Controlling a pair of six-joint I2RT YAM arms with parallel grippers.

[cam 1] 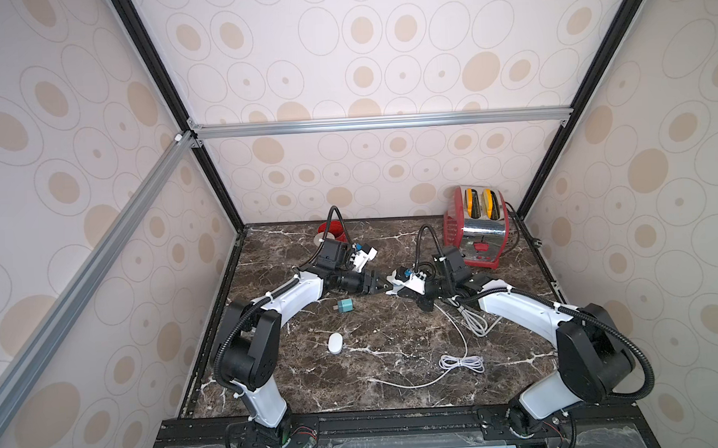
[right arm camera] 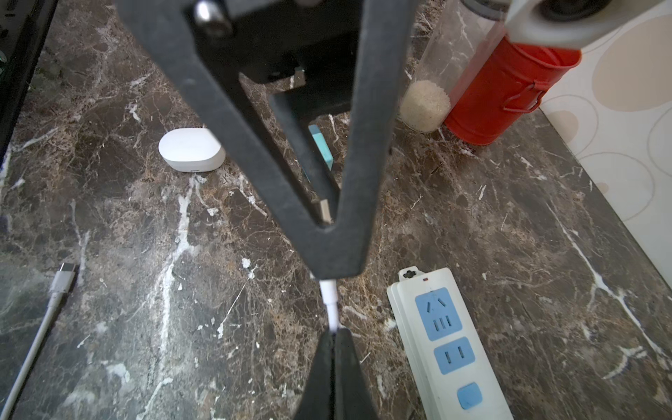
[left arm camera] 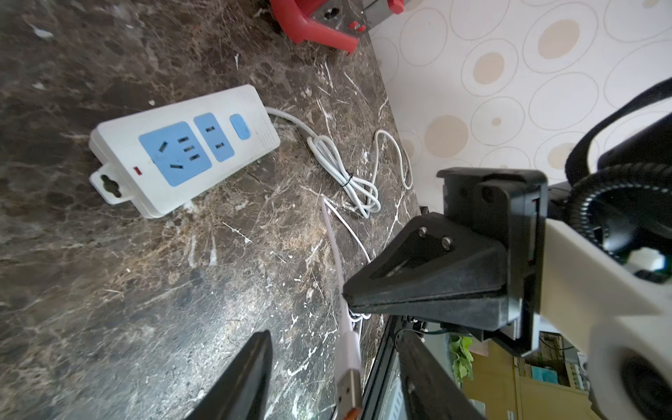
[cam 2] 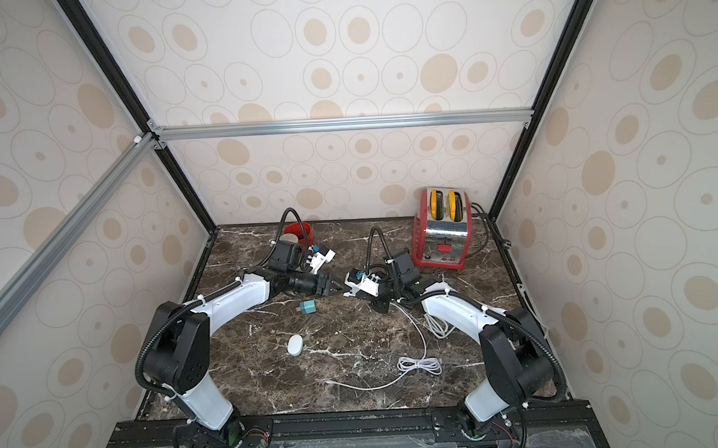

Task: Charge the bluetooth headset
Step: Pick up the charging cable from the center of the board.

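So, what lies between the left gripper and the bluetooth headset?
The teal charger adapter lies roughly between the left gripper and the bluetooth headset; both top views show it.

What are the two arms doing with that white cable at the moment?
The right pincer is shut on the white charging cable just behind its USB plug. The left pincer has its jaws open on either side of that plug, not gripping it. The bluetooth headset, the teal adapter and the power strip lie untouched on the marble table; nothing is plugged into them yet.
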